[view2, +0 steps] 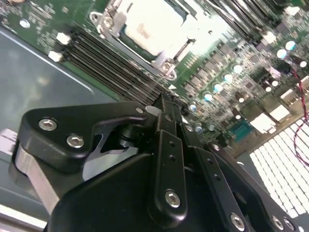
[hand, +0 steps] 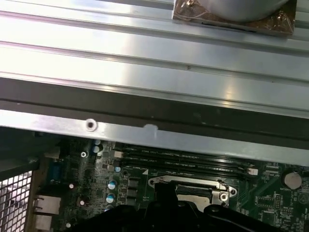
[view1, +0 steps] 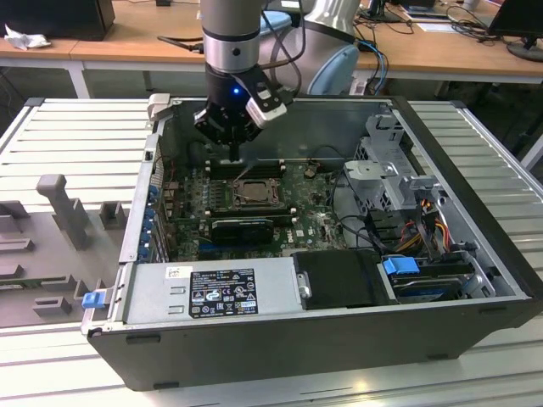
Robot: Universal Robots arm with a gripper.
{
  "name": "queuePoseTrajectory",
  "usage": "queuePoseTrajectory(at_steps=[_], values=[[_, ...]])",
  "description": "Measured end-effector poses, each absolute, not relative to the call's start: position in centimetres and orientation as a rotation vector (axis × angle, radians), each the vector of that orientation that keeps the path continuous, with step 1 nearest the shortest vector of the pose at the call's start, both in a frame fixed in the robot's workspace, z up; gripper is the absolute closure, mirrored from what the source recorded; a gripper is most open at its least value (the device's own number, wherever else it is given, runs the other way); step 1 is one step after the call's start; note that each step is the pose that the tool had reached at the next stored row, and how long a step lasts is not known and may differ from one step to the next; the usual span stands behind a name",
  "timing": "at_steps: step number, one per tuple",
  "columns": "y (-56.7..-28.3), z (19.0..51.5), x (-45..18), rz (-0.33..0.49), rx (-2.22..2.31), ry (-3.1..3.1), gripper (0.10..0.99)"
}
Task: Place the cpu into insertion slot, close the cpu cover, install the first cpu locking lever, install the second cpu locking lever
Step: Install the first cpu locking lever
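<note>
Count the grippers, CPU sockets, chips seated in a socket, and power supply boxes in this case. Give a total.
gripper: 1
insertion slot: 1
cpu, seated in the slot: 1
power supply box: 1
Total: 4

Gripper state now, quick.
Gripper: shut, nothing visible between its fingers, poised just above the motherboard beside the insertion slot.

Green circuit board (view1: 314, 222) with black memory slots (view2: 113, 60); silvery socket rim (view2: 166, 65) around a pale chip (view2: 152, 26); black end effector (view1: 231, 140); dark grey computer case (view1: 297, 339); pale ribbed grey bench (view1: 76, 144); blue clips (view1: 400, 265).
</note>
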State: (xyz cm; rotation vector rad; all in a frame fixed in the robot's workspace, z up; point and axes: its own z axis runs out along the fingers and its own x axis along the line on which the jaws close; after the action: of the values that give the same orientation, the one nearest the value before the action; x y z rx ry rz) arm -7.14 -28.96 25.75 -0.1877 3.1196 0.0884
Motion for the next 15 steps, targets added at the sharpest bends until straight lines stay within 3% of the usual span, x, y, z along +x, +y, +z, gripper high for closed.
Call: queuePoseTrajectory(at_steps=[8,11,15], values=[[-29.0,25.7,-5.3,0.089,-0.165,3.120,0.980],[-29.0,25.7,-5.3,0.140,-0.140,3.118,0.980],[-29.1,25.2,-5.3,0.139,-0.048,3.118,0.980]])
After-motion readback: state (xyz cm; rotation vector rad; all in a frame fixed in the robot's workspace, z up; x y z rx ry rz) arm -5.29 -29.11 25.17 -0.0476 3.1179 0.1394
